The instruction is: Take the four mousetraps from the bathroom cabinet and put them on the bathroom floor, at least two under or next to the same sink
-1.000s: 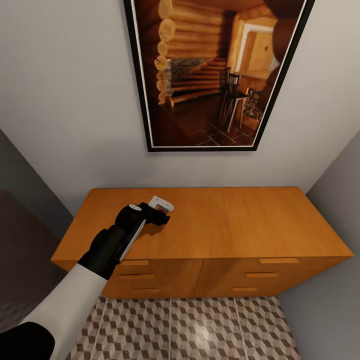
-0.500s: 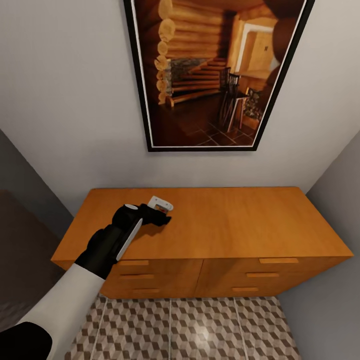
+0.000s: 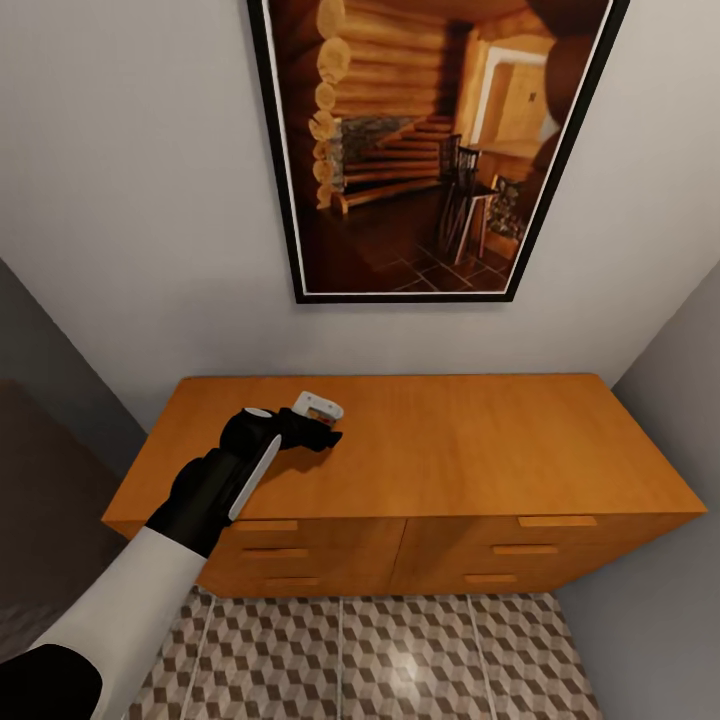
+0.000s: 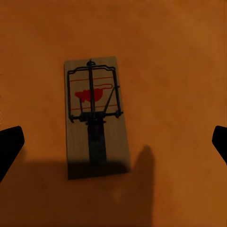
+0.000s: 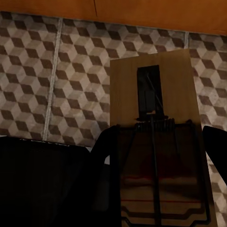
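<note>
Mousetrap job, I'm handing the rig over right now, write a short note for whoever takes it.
Left gripper: open, over the cabinet top, fingers either side of one mousetrap lying flat there, not touching.
Right gripper: shut on a second mousetrap, held above the bathroom floor in front of the cabinet.
Done: one trap lifted.
Left: grasp the cabinet-top trap, find the other two, set all four on the floor, two by the sink.

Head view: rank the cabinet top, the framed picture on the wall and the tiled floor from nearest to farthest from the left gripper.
1. Cabinet top: directly beneath the left gripper, which hovers over its left part.
2. Tiled floor: below, past the cabinet's drawer fronts.
3. Framed picture: up on the wall behind.
Floor and picture are a close call.
</note>
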Tool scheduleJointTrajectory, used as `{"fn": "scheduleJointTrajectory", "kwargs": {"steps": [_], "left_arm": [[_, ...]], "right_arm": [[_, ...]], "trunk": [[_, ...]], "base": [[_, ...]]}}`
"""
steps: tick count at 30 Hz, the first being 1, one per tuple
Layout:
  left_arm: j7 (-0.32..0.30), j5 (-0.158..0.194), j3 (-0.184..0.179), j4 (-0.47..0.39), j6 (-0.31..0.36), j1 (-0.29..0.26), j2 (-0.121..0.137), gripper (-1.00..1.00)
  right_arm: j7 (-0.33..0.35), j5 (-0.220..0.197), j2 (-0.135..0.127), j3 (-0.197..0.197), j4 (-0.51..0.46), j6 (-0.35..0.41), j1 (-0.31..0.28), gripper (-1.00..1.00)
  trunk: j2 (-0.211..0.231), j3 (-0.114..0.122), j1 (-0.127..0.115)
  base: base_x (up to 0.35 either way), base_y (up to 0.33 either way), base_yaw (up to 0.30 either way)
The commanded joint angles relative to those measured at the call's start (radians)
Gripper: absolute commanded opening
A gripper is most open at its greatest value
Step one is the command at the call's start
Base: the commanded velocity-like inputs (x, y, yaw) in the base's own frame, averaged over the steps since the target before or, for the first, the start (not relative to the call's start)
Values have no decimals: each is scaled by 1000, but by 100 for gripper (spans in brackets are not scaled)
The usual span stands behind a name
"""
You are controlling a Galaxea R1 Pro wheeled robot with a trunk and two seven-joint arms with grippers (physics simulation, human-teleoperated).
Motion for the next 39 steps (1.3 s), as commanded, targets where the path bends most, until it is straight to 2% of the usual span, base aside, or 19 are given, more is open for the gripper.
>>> {"fn": "scheduleJointTrajectory", "kwargs": {"steps": [1, 9, 13, 17, 33, 39], "left_arm": [[3, 6, 1, -2, 5, -1, 1, 100], [8, 6, 1, 0, 4, -1, 6, 100], [8, 6, 3, -1, 3, -1, 28, 100], [8, 6, 4, 3, 3, -1, 37, 100], [8, 6, 1, 23, 2, -1, 35, 100], [8, 6, 0, 23, 2, -1, 21, 100]], "right_arm": [[-5, -4, 0, 9, 1, -2, -1, -100], [-5, -4, 0, 9, 1, -2, -1, -100], [-5, -4, 0, 9, 1, -2, -1, -100], [-5, -4, 0, 9, 1, -2, -1, -100], [-5, -4, 0, 9, 1, -2, -1, -100], [-5, -4, 0, 9, 1, -2, -1, -100]], "trunk": [[-2, -2, 1], [-2, -2, 1], [-2, -2, 1], [-2, -2, 1], [-2, -2, 1], [-2, -2, 1]], "base": [[0, 0, 0], [0, 0, 0], [0, 0, 0], [0, 0, 0], [0, 0, 0], [0, 0, 0]]}}
